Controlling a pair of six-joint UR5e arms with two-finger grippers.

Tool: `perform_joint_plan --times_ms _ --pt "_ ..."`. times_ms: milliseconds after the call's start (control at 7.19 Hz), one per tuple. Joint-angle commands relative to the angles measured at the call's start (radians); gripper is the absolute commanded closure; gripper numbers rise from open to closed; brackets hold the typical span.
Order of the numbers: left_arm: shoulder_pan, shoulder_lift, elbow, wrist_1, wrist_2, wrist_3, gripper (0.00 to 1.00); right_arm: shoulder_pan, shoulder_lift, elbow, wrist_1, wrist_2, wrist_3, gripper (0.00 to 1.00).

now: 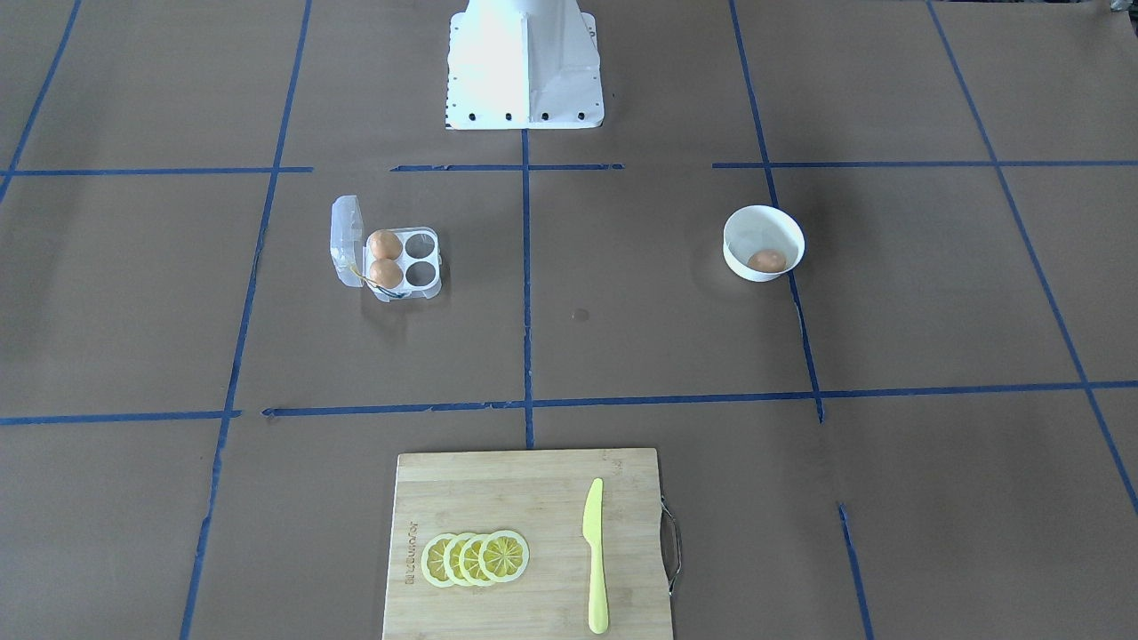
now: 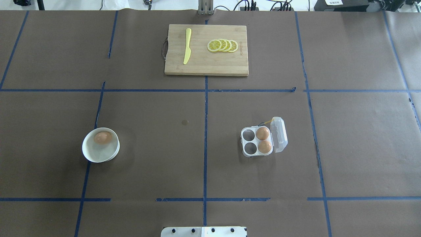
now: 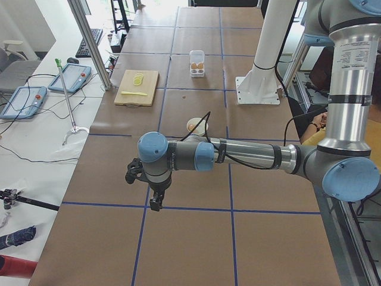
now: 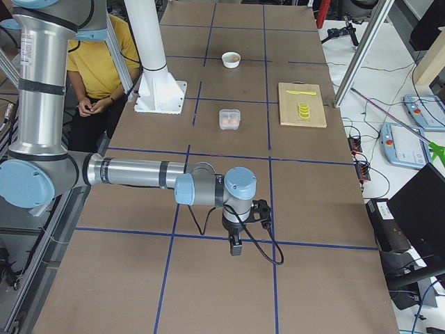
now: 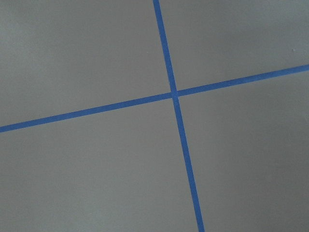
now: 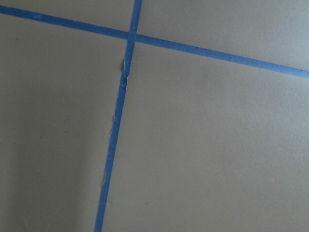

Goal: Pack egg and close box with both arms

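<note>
The clear egg box [image 2: 258,141] stands open on the table's right half with its lid [image 2: 279,134] up. Two orange-brown eggs [image 2: 262,133] fill the cells beside the lid; the other two cells are empty. It also shows in the front view [image 1: 402,262]. A third egg [image 2: 102,137] lies in a white bowl [image 2: 98,153] on the left half, also seen from the front [image 1: 766,260]. My left gripper [image 3: 156,202] shows only in the left side view, my right gripper [image 4: 236,247] only in the right side view, both far from box and bowl. I cannot tell whether either is open or shut.
A wooden cutting board [image 2: 206,64] at the far middle carries a yellow knife [image 2: 187,50] and several lemon slices [image 2: 223,45]. The white robot base [image 1: 524,67] stands at the near edge. Blue tape lines grid the brown table. A seated person [image 4: 104,62] is beside the base.
</note>
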Motion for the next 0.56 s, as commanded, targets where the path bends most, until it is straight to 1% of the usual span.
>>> perform_joint_plan --times_ms 0,417 --pt "0.001 -0.001 0.003 -0.011 -0.001 0.004 0.0 -0.002 0.0 0.0 0.0 0.001 0.0 0.0" --pt "0.001 -0.002 -0.014 -0.043 0.001 0.01 0.0 -0.015 0.003 0.0 0.0 0.003 0.01 0.0"
